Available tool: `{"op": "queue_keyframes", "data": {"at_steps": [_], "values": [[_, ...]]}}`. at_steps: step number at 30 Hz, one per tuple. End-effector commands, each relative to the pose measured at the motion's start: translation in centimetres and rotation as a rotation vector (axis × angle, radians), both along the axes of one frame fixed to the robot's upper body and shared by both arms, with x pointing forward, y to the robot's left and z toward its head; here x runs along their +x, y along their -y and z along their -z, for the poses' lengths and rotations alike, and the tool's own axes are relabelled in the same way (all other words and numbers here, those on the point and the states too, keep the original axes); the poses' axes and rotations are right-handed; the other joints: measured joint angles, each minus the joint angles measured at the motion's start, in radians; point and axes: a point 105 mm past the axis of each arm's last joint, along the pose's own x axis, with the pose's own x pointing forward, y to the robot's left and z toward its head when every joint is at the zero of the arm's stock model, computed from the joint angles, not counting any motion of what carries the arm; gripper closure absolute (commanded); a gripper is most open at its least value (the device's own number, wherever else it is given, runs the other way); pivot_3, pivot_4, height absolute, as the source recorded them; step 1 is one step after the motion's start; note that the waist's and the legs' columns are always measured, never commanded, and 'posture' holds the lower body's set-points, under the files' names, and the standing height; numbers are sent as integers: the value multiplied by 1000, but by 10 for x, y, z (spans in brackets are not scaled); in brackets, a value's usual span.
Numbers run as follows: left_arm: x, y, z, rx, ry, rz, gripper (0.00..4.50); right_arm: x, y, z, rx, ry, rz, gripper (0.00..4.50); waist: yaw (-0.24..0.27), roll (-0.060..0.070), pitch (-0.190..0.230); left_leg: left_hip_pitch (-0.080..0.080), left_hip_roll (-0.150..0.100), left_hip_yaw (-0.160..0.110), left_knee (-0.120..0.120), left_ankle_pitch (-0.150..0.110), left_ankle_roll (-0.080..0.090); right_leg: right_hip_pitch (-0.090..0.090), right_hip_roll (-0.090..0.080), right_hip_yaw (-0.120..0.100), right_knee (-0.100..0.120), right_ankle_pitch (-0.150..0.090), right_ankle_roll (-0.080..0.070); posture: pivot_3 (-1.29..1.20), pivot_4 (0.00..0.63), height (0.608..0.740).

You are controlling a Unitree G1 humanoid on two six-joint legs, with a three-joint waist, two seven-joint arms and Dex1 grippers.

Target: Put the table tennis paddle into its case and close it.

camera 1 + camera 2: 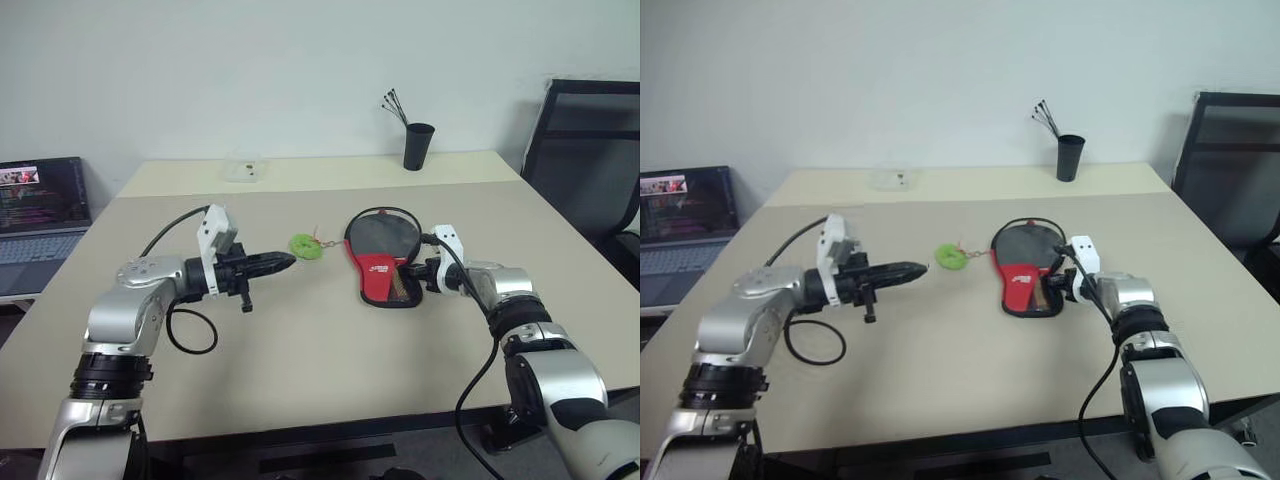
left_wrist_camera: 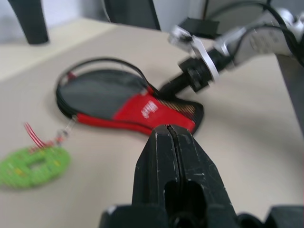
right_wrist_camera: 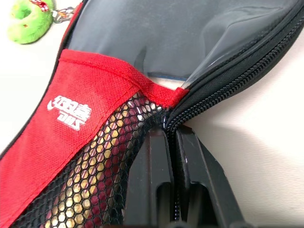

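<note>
Beige tabletop (image 1: pixel 330 350): right claw (image 3: pixel 170 135) pinched shut on the case (image 1: pixel 384 262) zipper edge; left claw (image 1: pixel 272 264) closed, empty, above the tabletop.

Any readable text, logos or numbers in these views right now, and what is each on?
White logo on the red part of the case: stylised characters, not clearly readable as words.
Laptop screen: lines of text, too small to read.
Green charm beside the case: no text legible.
Nothing else carries writing.
</note>
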Motion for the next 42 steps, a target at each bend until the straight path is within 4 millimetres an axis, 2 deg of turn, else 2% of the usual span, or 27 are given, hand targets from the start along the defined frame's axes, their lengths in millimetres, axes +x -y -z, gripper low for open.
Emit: {"op": "queue_keyframes", "data": {"at_steps": [1,8,17,23,30,35,42], "values": [[-15,-6,-9,12,35,39,4500,-12,-31,-15,77,11,-80,4477,-1,0,0,0,0,1,0,0,0,-1,0,1,0,0,0,0,150,740],[-39,-3,9,10,-37,70,4500,-48,-66,-22,126,-1,-152,4477,-2,0,0,-1,11,2,0,-2,-3,-4,5,3,0,0,0,0,150,740],[-72,-1,28,40,-155,144,4500,-102,-97,-7,160,-81,-237,4477,1,0,0,-1,12,2,-1,-3,-4,-5,6,4,-1,-1,-1,0,150,740],[-84,-6,35,73,-178,156,4500,-132,-89,-1,151,-120,-240,4477,4,0,0,-3,12,2,-1,-4,-5,-7,7,4,-1,-1,-2,0,150,740],[-82,-10,35,88,-177,152,4500,-161,-68,8,119,-181,-228,4477,6,0,0,-10,12,2,-1,-4,-5,-13,7,3,-1,-1,-2,0,150,740],[-79,-8,35,90,-170,160,4500,-168,-64,12,113,-204,-216,4477,6,-1,0,-11,11,2,0,-4,-5,-14,8,1,-2,-1,-2,0,150,740],[-75,-7,37,97,-152,154,4500,-162,-59,18,102,-222,-149,4477,6,-1,-1,-12,11,2,0,-4,-5,-14,9,1,-2,-1,-2,0,150,740]]}}
